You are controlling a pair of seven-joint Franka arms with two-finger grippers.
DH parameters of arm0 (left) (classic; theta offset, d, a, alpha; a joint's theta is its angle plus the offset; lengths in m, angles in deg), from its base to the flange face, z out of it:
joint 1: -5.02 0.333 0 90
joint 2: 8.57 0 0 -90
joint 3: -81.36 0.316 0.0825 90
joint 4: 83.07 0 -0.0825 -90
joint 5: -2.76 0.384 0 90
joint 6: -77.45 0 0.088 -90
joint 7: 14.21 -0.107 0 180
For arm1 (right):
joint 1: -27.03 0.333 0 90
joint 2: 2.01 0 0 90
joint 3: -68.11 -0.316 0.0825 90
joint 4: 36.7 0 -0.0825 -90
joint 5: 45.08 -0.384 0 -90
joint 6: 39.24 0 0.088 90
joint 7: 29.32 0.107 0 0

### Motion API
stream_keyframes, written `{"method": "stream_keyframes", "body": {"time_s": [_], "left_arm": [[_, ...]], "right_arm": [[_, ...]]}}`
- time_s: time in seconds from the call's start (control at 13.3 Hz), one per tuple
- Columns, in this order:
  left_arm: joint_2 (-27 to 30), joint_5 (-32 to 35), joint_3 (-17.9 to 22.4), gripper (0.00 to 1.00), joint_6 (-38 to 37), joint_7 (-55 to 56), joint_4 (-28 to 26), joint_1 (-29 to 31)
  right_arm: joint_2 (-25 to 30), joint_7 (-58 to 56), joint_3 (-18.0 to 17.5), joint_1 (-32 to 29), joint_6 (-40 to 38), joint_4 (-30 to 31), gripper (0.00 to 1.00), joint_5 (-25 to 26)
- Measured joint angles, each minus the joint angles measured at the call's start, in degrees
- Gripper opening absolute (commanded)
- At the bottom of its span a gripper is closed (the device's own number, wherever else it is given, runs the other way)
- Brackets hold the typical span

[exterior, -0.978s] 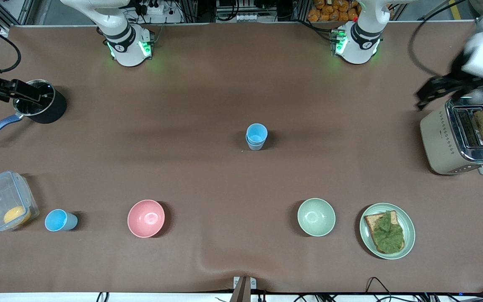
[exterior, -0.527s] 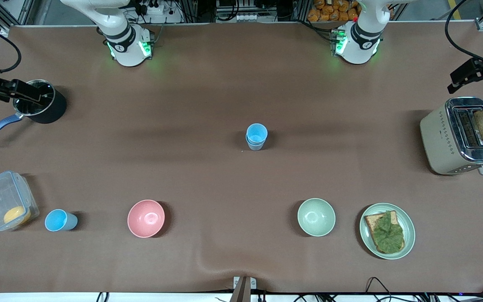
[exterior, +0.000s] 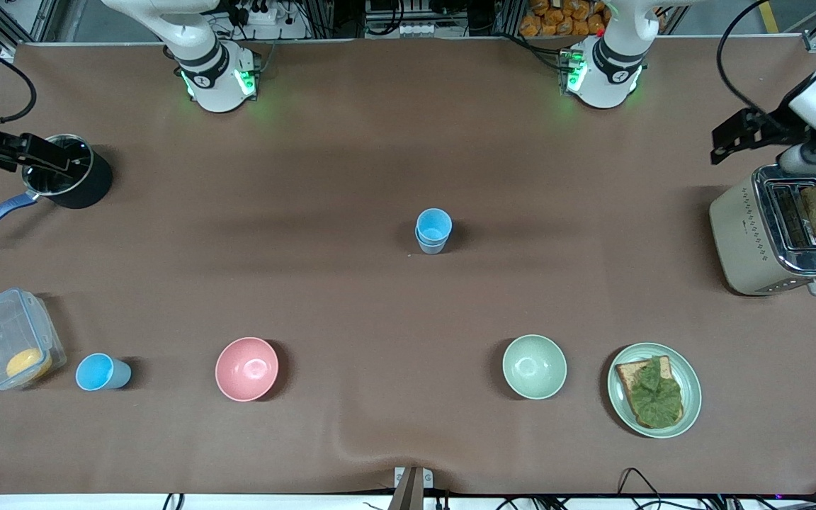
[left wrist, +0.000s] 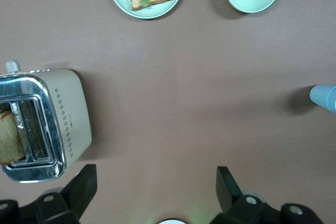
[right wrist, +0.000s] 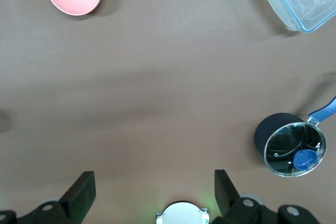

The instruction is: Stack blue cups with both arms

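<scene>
Brown table point(exterior: 351, 297), two blue cups point(exterior: 433, 230) nested mid-table, third cup point(exterior: 100, 372) apart, left pincer point(left wrist: 155, 192) and right pincer point(right wrist: 152, 192) wide open, empty

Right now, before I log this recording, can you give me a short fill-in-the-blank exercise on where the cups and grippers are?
1. In mid-table, one light-blue plastic cup sits nested in a second, forming a ____.
2. The lone sky-blue plastic cup stands between the clear plastic container and the ____ bowl.
3. The left gripper hangs over the table beside the ____, jaws open.
4. The right gripper, jaws open, hangs near the black ____.

Missing words: stack; pink; toaster; saucepan
</scene>
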Motion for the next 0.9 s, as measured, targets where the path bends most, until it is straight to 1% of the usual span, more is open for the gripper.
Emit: {"method": "stream_keyframes", "body": {"time_s": [0.45,0.9], "left_arm": [[-1.5,0.0,0.6,1.0,2.2,-0.1,1.2,-0.6],[-1.6,0.0,1.3,1.0,2.2,0.0,1.5,-0.5]], "right_arm": [[0.0,0.0,0.0,0.0,0.0,0.0,1.0,0.0],[0.0,0.0,0.0,0.0,-0.2,0.0,1.0,0.0]]}}
